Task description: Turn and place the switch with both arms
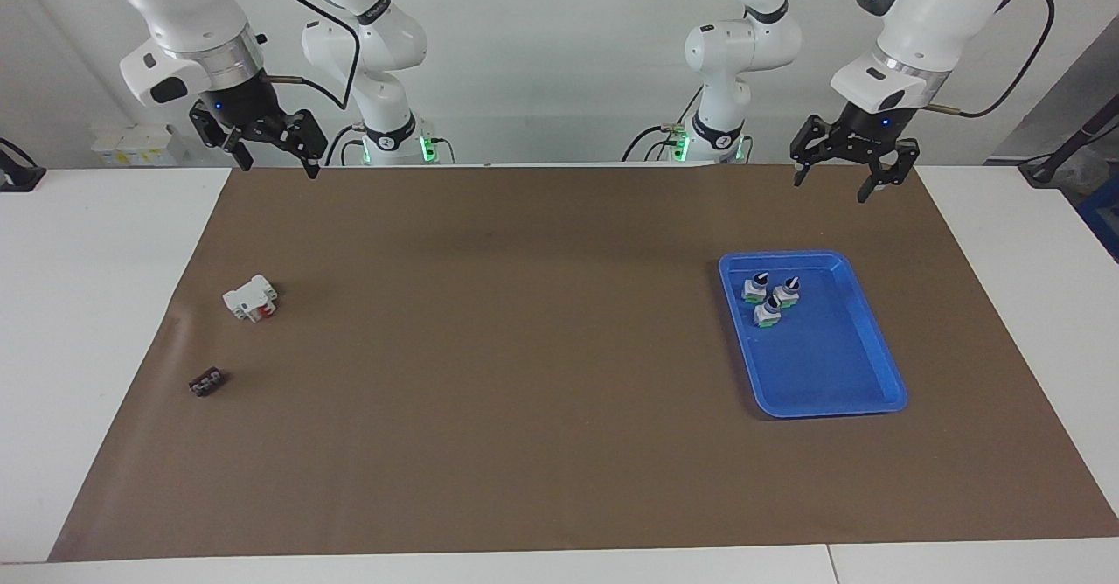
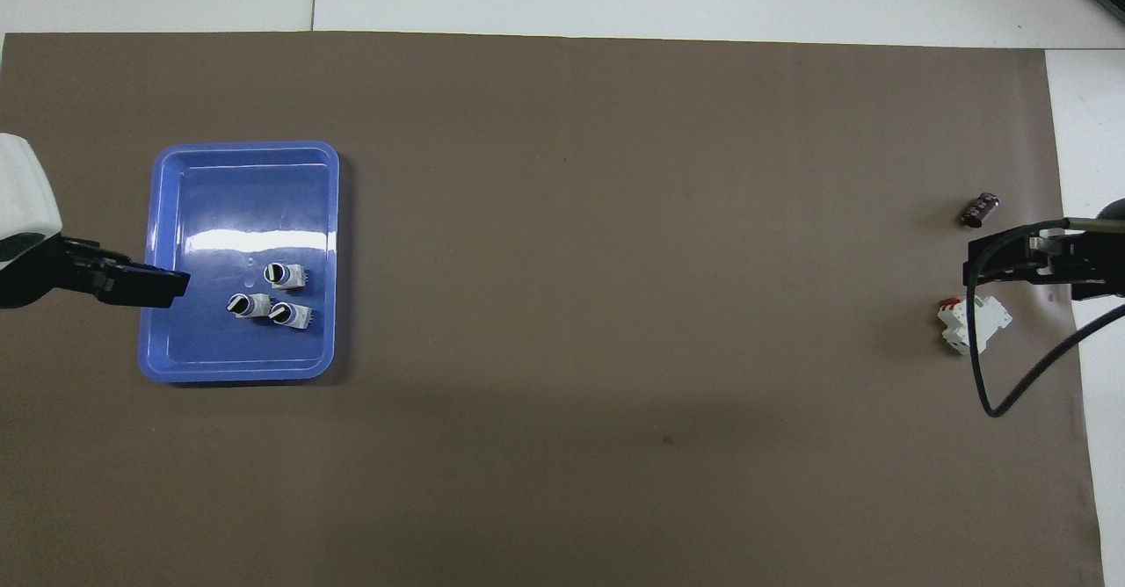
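Sitting in the shallow blue plastic tray [image 1: 861, 383] toward the left arm's end of the table were three small white-grey selector switches with black knobs [image 1: 769, 297], clustered in the half of the tray nearer the robots, two of them touching. Up in the air, the left arm's black two-finger gripper [image 1: 844, 177] hung with fingers spread wide and nothing in them, over the outer side of the tray. Nothing stood between it and the switches. Over the other end, the right arm's black gripper [image 1: 271, 160] waited, open and empty. Below it lay a white block with a red part [image 1: 251, 297] and, farther from the robots, a small black cylinder [image 1: 207, 382].
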Motion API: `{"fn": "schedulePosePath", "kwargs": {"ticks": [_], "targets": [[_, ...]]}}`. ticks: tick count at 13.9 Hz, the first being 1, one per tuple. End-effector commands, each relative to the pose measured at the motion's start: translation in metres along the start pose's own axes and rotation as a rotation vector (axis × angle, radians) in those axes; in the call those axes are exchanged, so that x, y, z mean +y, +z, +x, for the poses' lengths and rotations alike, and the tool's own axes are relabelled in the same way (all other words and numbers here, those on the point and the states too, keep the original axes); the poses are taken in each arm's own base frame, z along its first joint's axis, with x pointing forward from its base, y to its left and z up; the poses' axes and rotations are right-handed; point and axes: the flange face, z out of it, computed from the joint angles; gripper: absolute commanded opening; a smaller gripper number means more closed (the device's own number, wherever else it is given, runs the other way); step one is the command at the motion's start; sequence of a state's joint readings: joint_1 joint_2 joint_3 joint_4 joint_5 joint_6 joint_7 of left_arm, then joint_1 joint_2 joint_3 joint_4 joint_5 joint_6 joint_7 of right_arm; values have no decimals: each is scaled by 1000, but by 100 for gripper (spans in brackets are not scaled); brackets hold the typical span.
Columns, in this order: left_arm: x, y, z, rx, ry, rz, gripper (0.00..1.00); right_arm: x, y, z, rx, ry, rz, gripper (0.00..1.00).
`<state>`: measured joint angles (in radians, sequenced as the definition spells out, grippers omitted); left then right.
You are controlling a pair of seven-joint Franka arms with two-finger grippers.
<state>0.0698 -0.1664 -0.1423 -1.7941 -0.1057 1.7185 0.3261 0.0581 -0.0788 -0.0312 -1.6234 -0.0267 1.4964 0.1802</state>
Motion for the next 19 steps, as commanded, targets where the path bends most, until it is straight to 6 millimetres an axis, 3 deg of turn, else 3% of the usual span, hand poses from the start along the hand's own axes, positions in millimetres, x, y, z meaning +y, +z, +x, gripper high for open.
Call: {"fn": "schedulePosePath", "kwargs": {"ticks": [1,5,8,11,13,19], "targets": [[-11,-25,18,-23,14,2,100,1,-11,-6,9,-20,7,100],[-18,-40,33,-51,20,-12,100,2,-15,-9,18,-19,9,100],[-8,-49,46,-85,54,19,100,2,-15,-9,18,-19,9,100],[-11,-64,22,-117,-28,22,100,2,-15,-9,18,-19,9,100],[-13,-57,10,-139,-74,21,100,2,-15,-9,18,-19,9,100],[-8,-56,17,-124,-57,38,100,2,-15,-9,18,-19,9,100]]}}
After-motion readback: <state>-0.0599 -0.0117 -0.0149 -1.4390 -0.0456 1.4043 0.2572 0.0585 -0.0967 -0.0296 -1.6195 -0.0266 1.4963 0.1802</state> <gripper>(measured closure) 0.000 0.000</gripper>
